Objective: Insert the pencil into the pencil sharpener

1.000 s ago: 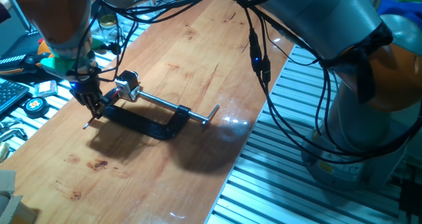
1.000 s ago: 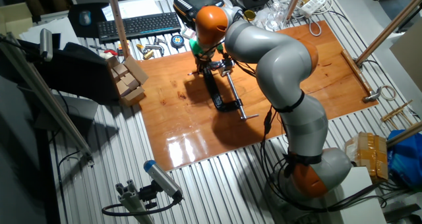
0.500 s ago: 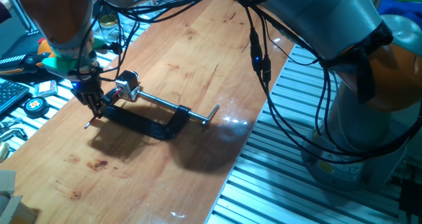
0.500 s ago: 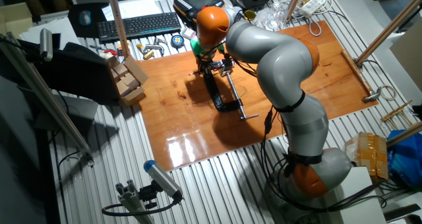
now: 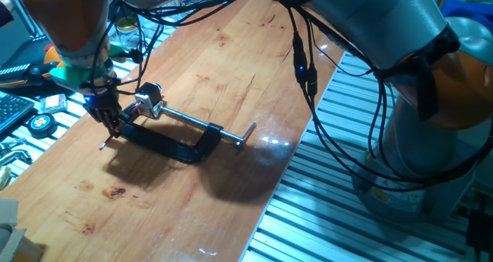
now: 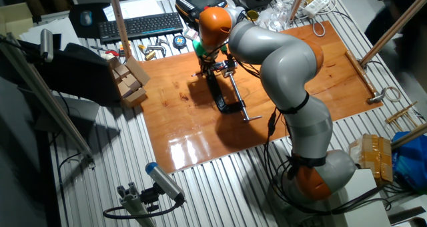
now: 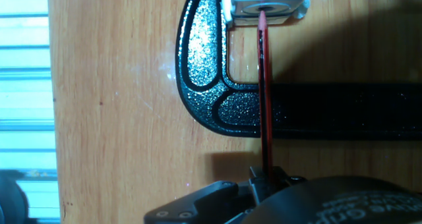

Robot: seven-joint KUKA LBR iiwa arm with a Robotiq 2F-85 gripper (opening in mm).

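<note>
My gripper (image 5: 110,122) is shut on the pencil (image 7: 264,99), a thin red stick with a pale pink tip. In the hand view the pencil runs up from the fingers (image 7: 269,179), and its tip lines up with the round hole of the silver-white pencil sharpener (image 7: 267,2). I cannot tell there if they touch. In one fixed view the pencil's low end (image 5: 104,145) hangs just above the table, left of the black C-clamp (image 5: 171,143), and the sharpener (image 5: 149,99) stands a short way to the right. In the other fixed view the gripper (image 6: 208,67) is beside the sharpener (image 6: 229,66).
The black C-clamp (image 7: 210,72) lies under the pencil, and its silver screw rod (image 5: 196,122) holds the sharpener. Keyboards, tools and a tape measure (image 5: 40,122) lie past the table's left edge. Cardboard blocks (image 6: 128,80) stand off the board's corner.
</note>
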